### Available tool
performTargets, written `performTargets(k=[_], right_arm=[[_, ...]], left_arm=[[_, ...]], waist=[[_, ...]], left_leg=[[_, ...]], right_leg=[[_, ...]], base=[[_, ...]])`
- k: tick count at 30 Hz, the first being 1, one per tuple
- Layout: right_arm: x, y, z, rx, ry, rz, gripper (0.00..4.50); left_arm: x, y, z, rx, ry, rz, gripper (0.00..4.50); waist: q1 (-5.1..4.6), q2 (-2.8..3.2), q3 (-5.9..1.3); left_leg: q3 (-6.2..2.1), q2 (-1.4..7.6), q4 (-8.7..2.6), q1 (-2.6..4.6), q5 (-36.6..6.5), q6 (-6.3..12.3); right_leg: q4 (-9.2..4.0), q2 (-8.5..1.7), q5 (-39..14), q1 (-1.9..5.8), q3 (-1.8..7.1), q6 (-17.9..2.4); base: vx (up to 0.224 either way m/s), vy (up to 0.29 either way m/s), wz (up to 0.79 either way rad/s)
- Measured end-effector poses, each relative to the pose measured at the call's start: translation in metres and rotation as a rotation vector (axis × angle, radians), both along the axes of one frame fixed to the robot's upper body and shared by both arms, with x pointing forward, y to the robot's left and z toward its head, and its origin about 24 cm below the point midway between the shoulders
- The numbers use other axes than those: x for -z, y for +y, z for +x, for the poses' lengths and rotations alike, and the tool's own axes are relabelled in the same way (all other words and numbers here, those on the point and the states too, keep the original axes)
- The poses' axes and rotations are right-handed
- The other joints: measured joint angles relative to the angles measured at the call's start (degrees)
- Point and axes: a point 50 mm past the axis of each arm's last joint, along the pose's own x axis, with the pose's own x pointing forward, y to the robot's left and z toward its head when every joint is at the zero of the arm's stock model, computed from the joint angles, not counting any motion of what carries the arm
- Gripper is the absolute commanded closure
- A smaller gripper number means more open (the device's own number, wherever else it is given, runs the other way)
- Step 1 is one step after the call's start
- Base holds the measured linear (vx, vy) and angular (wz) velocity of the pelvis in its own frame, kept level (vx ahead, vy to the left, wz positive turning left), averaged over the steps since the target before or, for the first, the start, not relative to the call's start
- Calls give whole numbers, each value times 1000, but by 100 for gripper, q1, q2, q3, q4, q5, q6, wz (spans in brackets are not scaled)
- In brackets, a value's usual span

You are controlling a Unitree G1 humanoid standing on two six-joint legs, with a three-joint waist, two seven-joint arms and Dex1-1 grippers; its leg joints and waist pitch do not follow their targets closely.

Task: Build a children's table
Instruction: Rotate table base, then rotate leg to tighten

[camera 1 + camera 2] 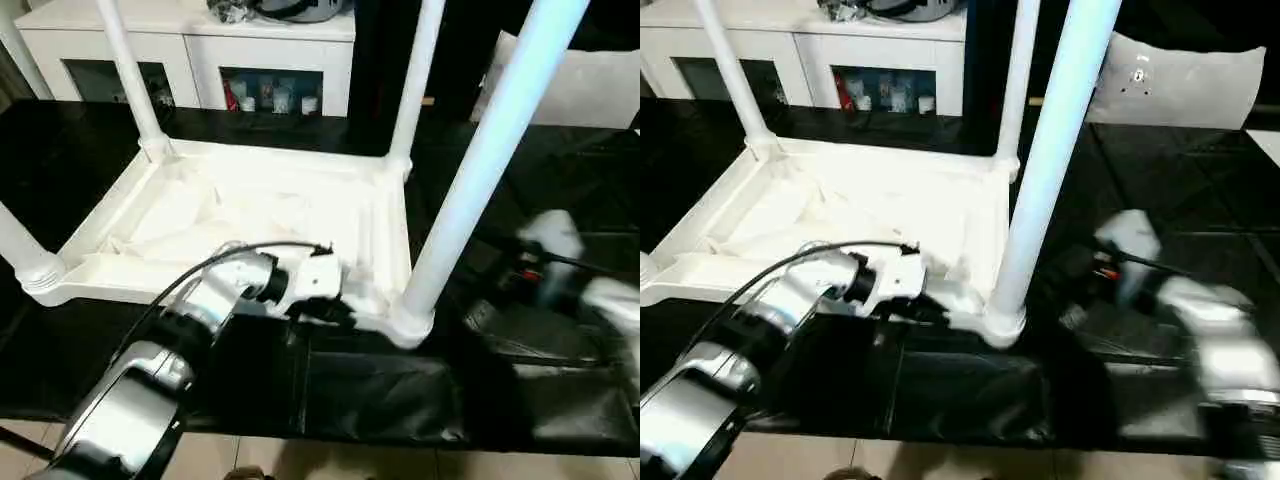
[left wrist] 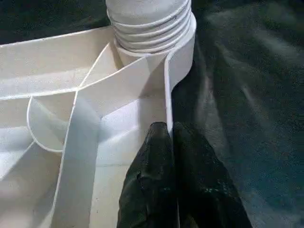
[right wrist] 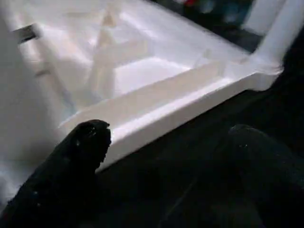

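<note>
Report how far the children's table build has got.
Done: all four legs stand in the corner sockets of the upside-down table top, including the near leg. In hand: the left gripper, fingers shut, pinches the top's near rim. Left, probably: turning it upright.

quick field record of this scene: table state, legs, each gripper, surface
table top: white children's table top lying upside down, ribbed underside up
legs: four white legs standing in the corner sockets, nearest one at the near right corner
left gripper: shut, pinching the table top's near rim beside that leg's socket
right gripper: open, holding nothing, close to the table top's edge
surface: black-covered worktable
background: white cabinet
</note>
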Motion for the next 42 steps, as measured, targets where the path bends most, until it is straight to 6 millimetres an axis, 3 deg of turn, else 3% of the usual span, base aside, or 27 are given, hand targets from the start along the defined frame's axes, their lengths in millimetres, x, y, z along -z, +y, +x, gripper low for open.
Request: performTargets(k=[6,12,17,36,42], right_arm=[[1,22,-16,-238,109,66,19],[10,45,-10,-310,133,101,68],[21,53,-8,-338,187,115,104],[26,56,-13,-384,258,182,240],[34,73,-7,-233,215,227,249]], left_arm=[[0,2,-5,-2,-10,-10,449],[0,2,-10,-2,-7,-18,450],[0,2,-11,-1,-8,-13,450],[-1,6,-11,-9,69,15,450],[0,11,-5,-150,152,12,450]], waist=[[-22,5,-3],[-5,-6,-1],[-10,-8,-2],[-18,-1,-6],[-190,2,-9]], left_leg=[[0,1,-2,0,0,0],[0,0,-1,-6,0,0],[0,0,-1,-7,0,0],[0,0,0,2,0,-1],[-1,1,-4,31,26,-41]], right_leg=[[-1,2,-1,0,-1,1],[-2,1,0,-3,-1,0],[-2,1,1,-5,1,-1],[1,1,2,1,1,-3],[2,4,26,16,0,-19]], base=[[0,0,0],[0,0,0],[0,0,0],[0,0,0],[0,0,0]])
